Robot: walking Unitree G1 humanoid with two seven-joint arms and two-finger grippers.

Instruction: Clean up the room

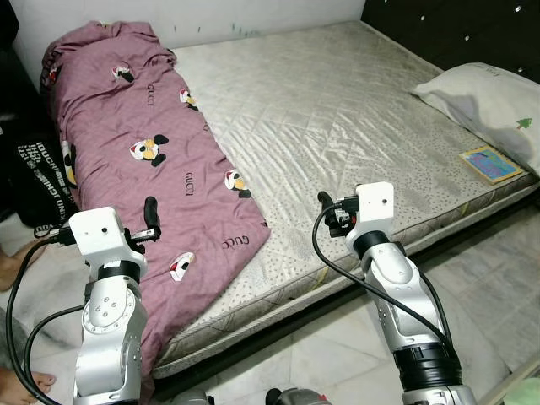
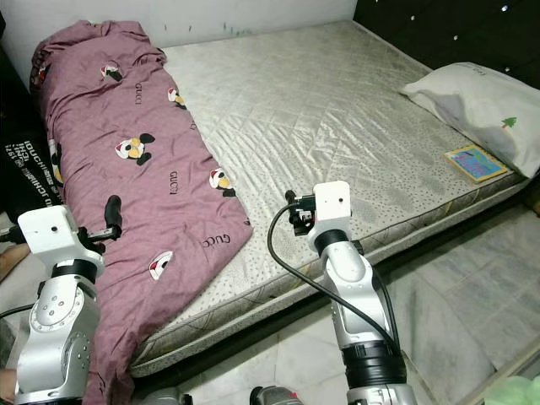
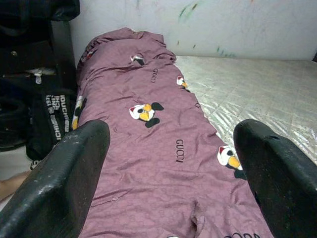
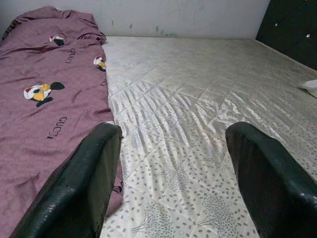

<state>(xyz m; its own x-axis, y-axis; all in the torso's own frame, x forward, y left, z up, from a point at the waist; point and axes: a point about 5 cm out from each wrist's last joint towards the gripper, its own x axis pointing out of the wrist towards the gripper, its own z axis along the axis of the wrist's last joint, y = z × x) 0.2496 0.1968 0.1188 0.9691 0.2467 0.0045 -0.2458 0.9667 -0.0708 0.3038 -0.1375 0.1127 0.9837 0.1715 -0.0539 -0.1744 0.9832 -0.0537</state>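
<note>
Both grippers, left gripper (image 3: pixel 171 163) and right gripper (image 4: pixel 171 163), gape wide and empty; the soft, limp, bulky quilt (image 1: pixel 152 152) along the mattress's (image 1: pixel 354 118) left edge probably wants pinching at its near hem.

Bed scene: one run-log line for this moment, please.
left gripper open over purple blanket | right gripper open over bare mattress | nothing held

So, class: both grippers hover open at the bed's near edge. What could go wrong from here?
1. The purple blanket overhangs the mattress edge; a pull by the left gripper could drag it to the floor.
2. The right gripper sits over bare mattress, likely closing on nothing.
3. The small book by the pillow lies near the edge.
</note>
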